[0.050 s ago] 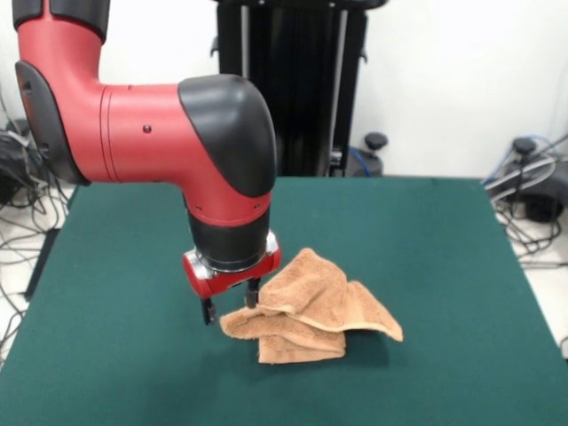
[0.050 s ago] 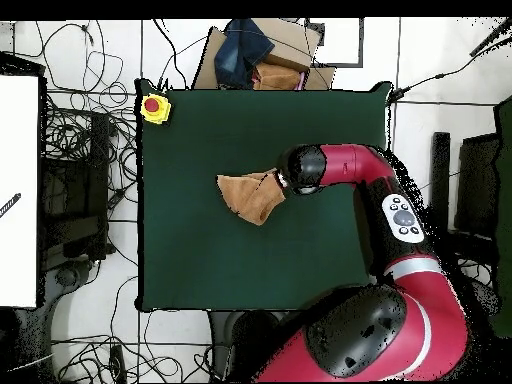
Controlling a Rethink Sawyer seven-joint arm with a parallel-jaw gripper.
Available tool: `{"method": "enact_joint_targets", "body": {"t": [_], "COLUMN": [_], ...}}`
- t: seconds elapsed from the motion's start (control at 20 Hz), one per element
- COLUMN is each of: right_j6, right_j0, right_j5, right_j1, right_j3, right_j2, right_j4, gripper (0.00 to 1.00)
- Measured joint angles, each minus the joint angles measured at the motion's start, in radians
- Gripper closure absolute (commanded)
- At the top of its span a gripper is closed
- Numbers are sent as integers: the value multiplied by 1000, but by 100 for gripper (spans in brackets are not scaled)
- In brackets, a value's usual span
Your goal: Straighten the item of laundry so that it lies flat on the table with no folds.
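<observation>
The item of laundry (image 1: 311, 311) is a peach-orange towel, bunched in a crumpled heap with several folds near the middle of the green table (image 1: 444, 266). My gripper (image 1: 231, 306) hangs at the heap's left end, close above the table, open. One finger touches the towel's left edge and the other stands clear of it, with the towel's left tip lying low between them. From overhead, the towel (image 2: 248, 195) lies mid-table (image 2: 200, 260) and the arm's wrist (image 2: 302, 168) covers its right end, hiding the fingers.
A yellow box with a red button (image 2: 154, 107) sits on one table corner. A cardboard box with blue cloth (image 2: 262, 55) stands beyond the table's edge. Cables lie on the floor around the table.
</observation>
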Motion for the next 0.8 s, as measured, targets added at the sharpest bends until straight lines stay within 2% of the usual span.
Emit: {"method": "enact_joint_targets", "body": {"t": [0.8], "right_j6": [0], "right_j0": [27], "right_j5": [74], "right_j1": [9], "right_j3": [-44], "right_j2": [0], "right_j4": [0], "gripper": [0]}}
